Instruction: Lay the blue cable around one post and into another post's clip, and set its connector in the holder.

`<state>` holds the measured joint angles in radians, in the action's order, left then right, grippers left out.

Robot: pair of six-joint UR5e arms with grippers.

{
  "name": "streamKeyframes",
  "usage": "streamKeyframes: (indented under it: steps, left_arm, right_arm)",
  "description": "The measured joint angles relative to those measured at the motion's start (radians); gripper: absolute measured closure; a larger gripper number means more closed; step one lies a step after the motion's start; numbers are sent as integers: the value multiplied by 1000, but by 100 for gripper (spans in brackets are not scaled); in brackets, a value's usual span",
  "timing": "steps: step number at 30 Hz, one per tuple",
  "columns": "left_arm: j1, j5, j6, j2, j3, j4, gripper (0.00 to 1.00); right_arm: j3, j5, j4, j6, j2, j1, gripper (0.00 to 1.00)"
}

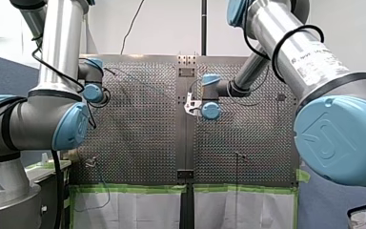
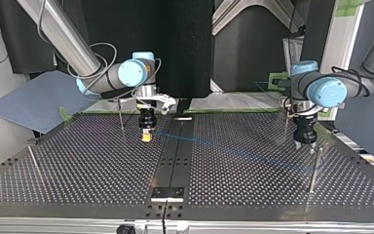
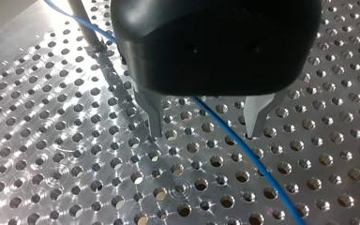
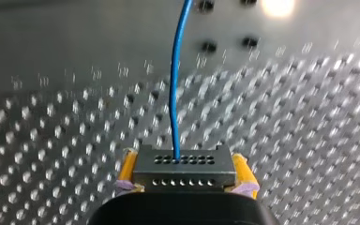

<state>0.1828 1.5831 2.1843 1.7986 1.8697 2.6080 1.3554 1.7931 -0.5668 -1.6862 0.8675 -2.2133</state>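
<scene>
My right gripper (image 4: pixel 183 165) is clamped on the connector (image 4: pixel 183 178), with its yellow pads (image 4: pixel 127 168) pressed to both sides. The blue cable (image 4: pixel 173 93) leaves the connector's face and runs away over the table (image 4: pixel 51 117). My left gripper (image 3: pixel 204 135) stands wide open, its metal fingers (image 3: pixel 153 117) tip-down at the table, and the cable passes loose between them toward a post (image 3: pixel 82 21).

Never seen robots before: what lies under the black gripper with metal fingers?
Under my left gripper the blue cable crosses the perforated table, passing between its open fingers. The gripper's black body hides part of the cable.
</scene>
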Motion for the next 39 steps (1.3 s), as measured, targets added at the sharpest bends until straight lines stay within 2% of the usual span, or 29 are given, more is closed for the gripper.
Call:
streamKeyframes:
  steps: [4,11,14,22,29,37,39]
  left_arm:
    - [-1,-3,0,0,0,0,14]
    - [-6,-4,0,0,0,0,14]
    - [-8,-4,0,0,0,0,14]
    - [-10,-4,4,0,0,-1,14]
    - [-10,-11,14,1,1,-9,14]
    - [-13,-15,15,0,1,-9,14]
    - [-13,-16,15,0,1,-9,14]
  right_arm:
    - [34,-17,-34,-17,0,34,100]
    - [89,-60,-89,-63,0,89,100]
    - [112,-72,-112,-76,1,111,100]
    - [180,-78,-180,-96,1,180,100]
    - [240,-79,-240,-129,1,240,100]
    - [309,-77,-309,-139,1,309,100]
    - [326,-74,-326,-148,1,326,100]
